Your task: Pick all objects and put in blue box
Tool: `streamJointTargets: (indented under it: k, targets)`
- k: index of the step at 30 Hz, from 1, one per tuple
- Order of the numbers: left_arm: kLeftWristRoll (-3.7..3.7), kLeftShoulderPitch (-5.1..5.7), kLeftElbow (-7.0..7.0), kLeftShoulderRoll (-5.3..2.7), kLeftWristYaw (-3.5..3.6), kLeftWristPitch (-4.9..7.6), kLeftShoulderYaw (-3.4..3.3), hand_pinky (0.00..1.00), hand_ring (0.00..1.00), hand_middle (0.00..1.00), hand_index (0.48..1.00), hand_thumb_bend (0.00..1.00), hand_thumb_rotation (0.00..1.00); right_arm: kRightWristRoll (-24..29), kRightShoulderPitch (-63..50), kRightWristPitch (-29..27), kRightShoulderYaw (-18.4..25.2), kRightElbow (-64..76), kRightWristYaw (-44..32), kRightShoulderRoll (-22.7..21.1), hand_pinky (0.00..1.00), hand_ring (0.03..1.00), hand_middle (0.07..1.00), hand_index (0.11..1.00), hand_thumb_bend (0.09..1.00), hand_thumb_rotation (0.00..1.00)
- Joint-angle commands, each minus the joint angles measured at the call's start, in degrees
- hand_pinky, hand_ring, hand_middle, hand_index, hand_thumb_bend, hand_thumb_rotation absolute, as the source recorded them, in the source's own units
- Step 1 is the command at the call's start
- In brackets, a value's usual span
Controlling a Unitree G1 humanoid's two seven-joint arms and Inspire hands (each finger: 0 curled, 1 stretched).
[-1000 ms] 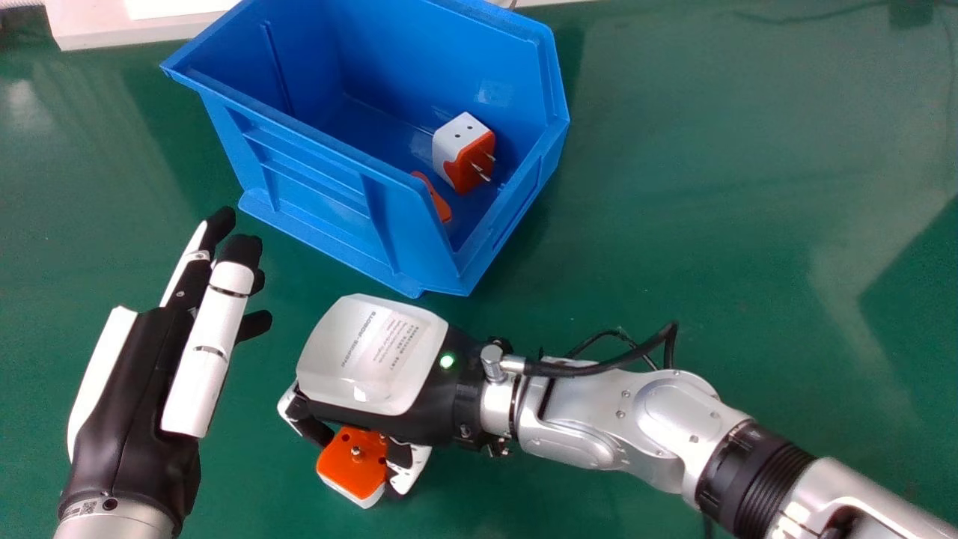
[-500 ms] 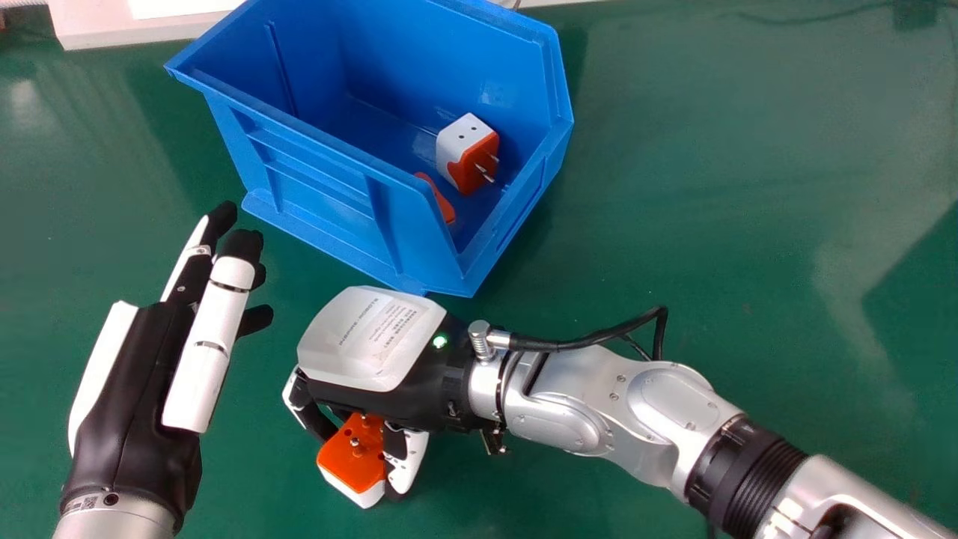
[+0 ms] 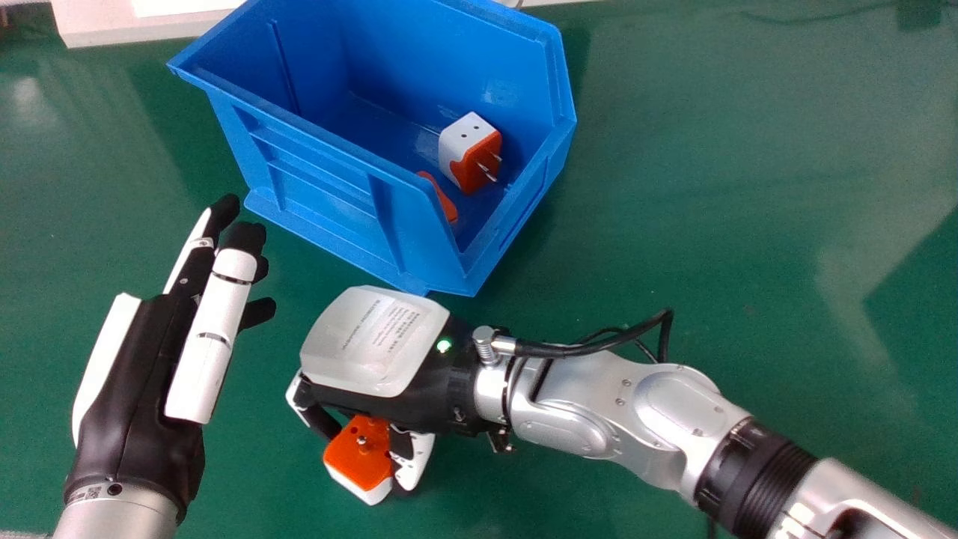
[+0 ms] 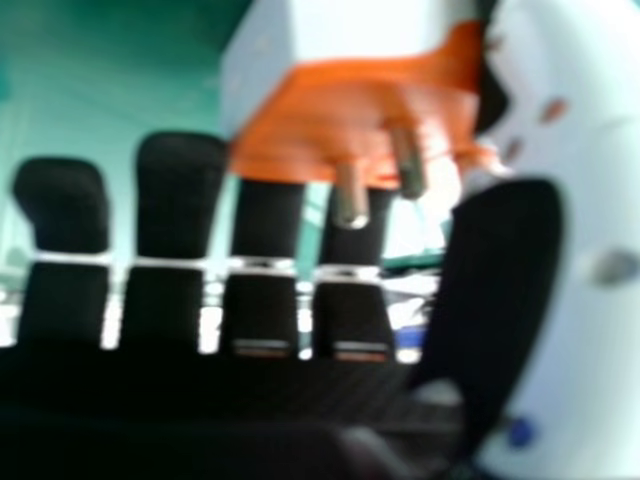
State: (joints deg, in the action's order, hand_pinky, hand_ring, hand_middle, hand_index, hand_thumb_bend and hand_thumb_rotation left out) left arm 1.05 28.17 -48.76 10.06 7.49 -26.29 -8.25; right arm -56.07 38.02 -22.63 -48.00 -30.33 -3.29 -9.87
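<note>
In the head view my right hand (image 3: 374, 340) is palm down in front of the blue box (image 3: 322, 172), curled round an orange and white plug adapter (image 3: 359, 453) that shows below it. The right hand view has the adapter (image 4: 350, 110), prongs showing, between the fingers and thumb of my right hand (image 4: 500, 290). My left hand (image 3: 142, 367) is held at the left with its fingers straight and nothing in them. Inside the box lie a white and orange adapter (image 3: 470, 153) with metal prongs and a partly hidden orange piece (image 3: 443, 198).
The green table (image 3: 711, 187) extends to the right of the box. A white object (image 3: 135, 22) stands at the back left edge. A black cable (image 3: 599, 346) loops over my right wrist.
My right hand has turned slightly, with the adapter still in its grasp. My left hand has shifted a little up the view.
</note>
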Motion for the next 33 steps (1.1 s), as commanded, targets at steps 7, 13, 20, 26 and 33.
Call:
streamJointTargets:
  k: [7,13,20,26,33]
  targets:
    - [0.06,-1.85,0.79,0.55,0.05,0.07,-0.86,0.86,0.92,0.94,0.969,0.47,1.00,2.0,-6.6,6.7,5.6,17.9,-6.9,-3.3,0.14,0.165,0.421,0.484,0.526,0.00]
    - [0.44,-3.52,2.39,0.78,0.29,-0.15,-1.68,0.86,0.92,0.94,0.969,0.47,1.00,2.9,-12.4,8.9,9.1,28.3,-9.9,-6.4,0.25,0.288,0.473,0.472,0.521,0.00]
    - [0.60,-5.56,4.76,1.20,0.63,-0.20,-2.47,0.86,0.92,0.94,0.970,0.47,1.00,3.7,-19.2,7.8,13.9,36.2,-5.9,-9.8,0.30,0.350,0.507,0.472,0.514,0.00]
    - [0.90,-7.37,7.28,1.54,1.15,0.41,-3.37,0.86,0.92,0.94,0.970,0.47,1.00,3.7,-25.7,7.8,18.0,44.4,-6.8,-13.3,0.31,0.370,0.514,0.493,0.507,0.00]
    - [1.57,-8.43,8.98,2.08,1.47,0.96,-4.19,0.86,0.92,0.94,0.969,0.47,1.00,6.4,-33.1,6.8,23.7,51.6,-6.9,-17.1,0.34,0.397,0.519,0.499,0.501,0.00]
